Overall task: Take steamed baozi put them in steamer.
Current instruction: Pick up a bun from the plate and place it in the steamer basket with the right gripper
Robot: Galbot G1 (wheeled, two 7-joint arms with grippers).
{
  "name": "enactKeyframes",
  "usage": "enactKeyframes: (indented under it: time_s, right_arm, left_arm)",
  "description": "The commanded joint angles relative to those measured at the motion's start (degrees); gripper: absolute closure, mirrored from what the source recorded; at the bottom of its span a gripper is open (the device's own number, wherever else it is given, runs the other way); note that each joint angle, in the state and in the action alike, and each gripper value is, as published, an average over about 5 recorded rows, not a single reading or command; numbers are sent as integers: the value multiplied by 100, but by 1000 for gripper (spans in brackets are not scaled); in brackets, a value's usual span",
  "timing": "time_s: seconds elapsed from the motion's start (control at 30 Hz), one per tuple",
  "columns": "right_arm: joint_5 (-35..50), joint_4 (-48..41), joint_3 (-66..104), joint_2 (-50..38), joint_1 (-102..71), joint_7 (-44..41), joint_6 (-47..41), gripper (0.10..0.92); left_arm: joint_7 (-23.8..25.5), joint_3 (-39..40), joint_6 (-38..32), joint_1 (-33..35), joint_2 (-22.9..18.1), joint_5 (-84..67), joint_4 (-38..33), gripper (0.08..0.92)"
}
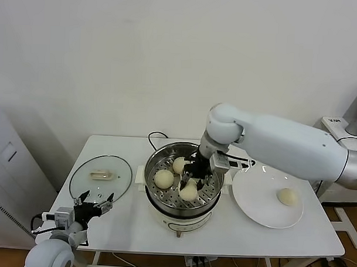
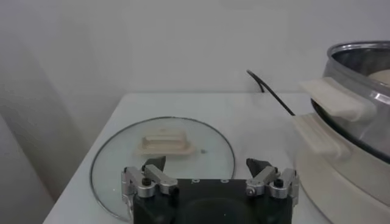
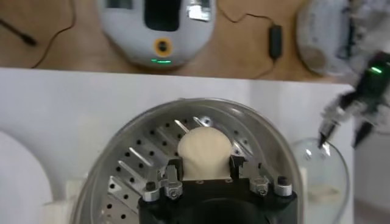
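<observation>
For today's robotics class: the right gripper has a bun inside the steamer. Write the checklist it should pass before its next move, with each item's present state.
1. Right gripper closed on a baozi: ok.
2. That bun is over the steamer tray: ok.
3. Bun resting on the tray: cannot tell.
4. Two other buns lie apart from it: ok.
5. Last bun waits on the plate: ok.
6. Left gripper open, parked near the glass lid: ok.

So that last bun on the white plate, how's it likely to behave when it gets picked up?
The bun looks soft and puffy, so it'd probably dent under a hard squeeze. Its rounded dome may let it slide or roll on the smooth plate if nudged. It's likely light.
</observation>
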Motion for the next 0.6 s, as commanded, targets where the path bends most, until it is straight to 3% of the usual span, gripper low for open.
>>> enactKeyframes:
  time_s: [0.03,0.4,0.6]
  right_arm:
    - [-806,166,151,38,-507,-38,312,550]
    - [-973,61,288,212,-792,169,251,541]
    - [-944,59,308,219,-786,232,194,414]
  left_arm:
    - [0,5,3,-5,-3,0,13,177]
    - [4,-2,-10,-18,-2,-1,48,177]
    - [8,-9,-18,-9,0,1,63,177]
